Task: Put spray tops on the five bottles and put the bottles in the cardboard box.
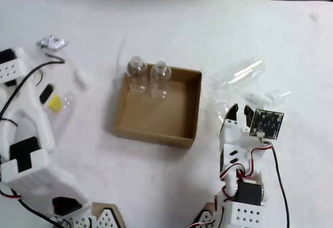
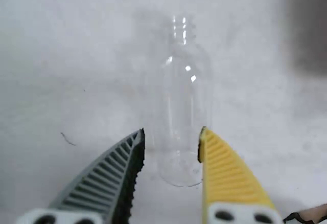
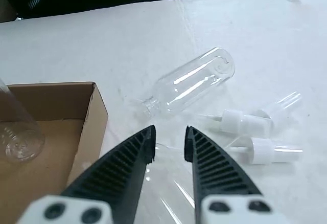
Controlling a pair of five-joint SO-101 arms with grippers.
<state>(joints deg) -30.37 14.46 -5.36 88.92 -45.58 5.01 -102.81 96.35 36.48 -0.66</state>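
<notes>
The cardboard box (image 1: pixel 183 134) (image 3: pixel 97 112) lies mid-table with two capless clear bottles (image 1: pixel 137 73) (image 1: pixel 160 79) upright in its far left corner; one bottle (image 3: pixel 18 134) shows in the right wrist view. My left gripper (image 2: pixel 171 144) (image 1: pixel 52 99) is open, its grey and yellow fingertips on either side of the base of a clear bottle (image 2: pixel 181 96) lying on the table. My right gripper (image 3: pixel 169 142) (image 1: pixel 239 112) is open by a narrow gap, low over another lying bottle (image 3: pixel 171 185). Beyond it are a third lying bottle (image 3: pixel 191 83) (image 1: pixel 242 72) and two white spray tops (image 3: pixel 240 121) (image 3: pixel 265 150).
My left wrist camera board is at the far left. A small clear plastic piece (image 1: pixel 80 78) rests between it and the box. The white table (image 1: pixel 171 25) stretches bare behind the box.
</notes>
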